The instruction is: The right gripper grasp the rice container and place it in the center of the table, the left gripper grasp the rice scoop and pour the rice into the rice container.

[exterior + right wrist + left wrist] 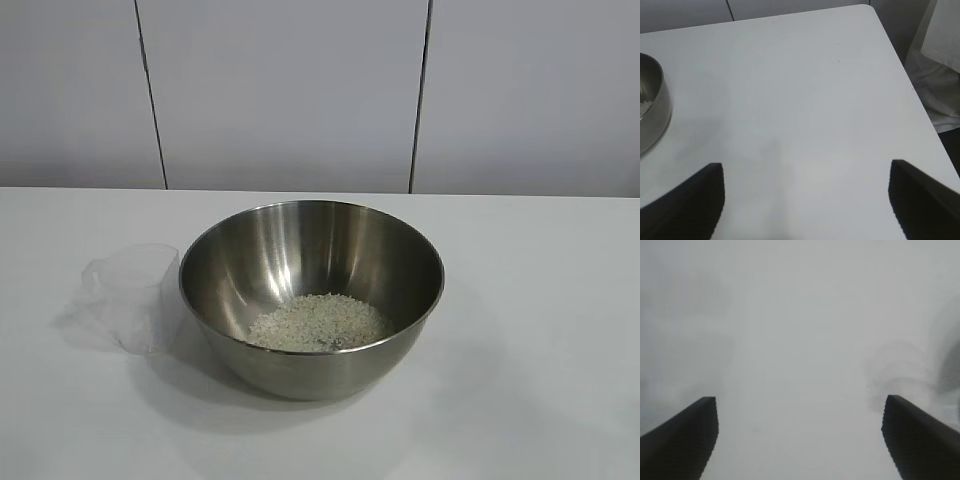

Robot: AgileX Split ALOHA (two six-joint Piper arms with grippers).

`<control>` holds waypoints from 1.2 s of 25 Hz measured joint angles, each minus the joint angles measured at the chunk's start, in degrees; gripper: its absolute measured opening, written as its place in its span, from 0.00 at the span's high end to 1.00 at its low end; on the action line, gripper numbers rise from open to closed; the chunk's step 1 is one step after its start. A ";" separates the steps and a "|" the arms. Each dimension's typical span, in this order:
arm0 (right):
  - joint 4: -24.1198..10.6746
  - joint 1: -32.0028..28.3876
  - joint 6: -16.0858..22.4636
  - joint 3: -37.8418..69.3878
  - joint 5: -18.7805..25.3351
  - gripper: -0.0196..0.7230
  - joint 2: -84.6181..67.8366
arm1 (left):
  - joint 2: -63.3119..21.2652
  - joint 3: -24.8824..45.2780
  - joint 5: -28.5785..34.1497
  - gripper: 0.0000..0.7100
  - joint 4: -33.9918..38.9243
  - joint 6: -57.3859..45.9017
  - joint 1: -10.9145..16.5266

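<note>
- A steel bowl (pixel 311 297) is seen standing upright near the middle of the white desk (pixel 540 300) in the exterior view.
- A pale heap of rice (pixel 318 322) is held in the bottom of the bowl, lying toward the near side of its floor; the rest of the shiny inner wall is bare.
- A small clear plastic cup (pixel 130 297) is set at 9 o'clock from the bowl, just beside its outer wall; whether the two touch cannot be told. No rice can be made out inside the cup.
- Neither arm is shown in the exterior view.
- In the left wrist view the left hand (pixel 800 435) is seen with its two dark fingers (pixel 682 440) spread wide apart and nothing held between them. A faint, blurred shape is seen beyond one finger, possibly the cup, but it cannot be identified for certain.
- In the right wrist view the right hand (pixel 807 197) is likewise spread wide, with nothing gripped; only bare desk (pixel 805 100) lies between its fingers (pixel 690 205).
- The rim and wall of the bowl (pixel 652 107) are caught at the edge of the right wrist view, well apart from the right hand and outside its gap.
</note>
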 joint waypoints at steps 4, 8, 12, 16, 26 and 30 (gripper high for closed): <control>0.00 0.00 0.00 0.00 0.00 0.15 0.00 | -2.86 -0.01 1.13 0.09 -20.50 17.56 7.68; 0.00 0.00 0.00 0.00 0.05 0.15 0.00 | -9.48 -0.01 2.41 0.09 -33.99 29.04 9.67; 0.00 0.00 0.00 0.00 0.05 0.15 0.00 | -17.63 -0.01 5.43 0.09 -35.78 30.50 9.75; 0.00 0.00 0.00 0.00 0.05 0.15 0.00 | -27.10 -0.01 7.75 0.09 -36.04 30.30 9.75; 0.00 0.00 0.00 0.00 0.05 0.15 0.00 | -46.35 2.88 10.93 0.09 -26.90 17.82 4.79; 0.00 0.00 0.00 0.00 0.01 0.15 0.00 | -52.28 7.07 12.46 0.09 -18.66 10.39 1.49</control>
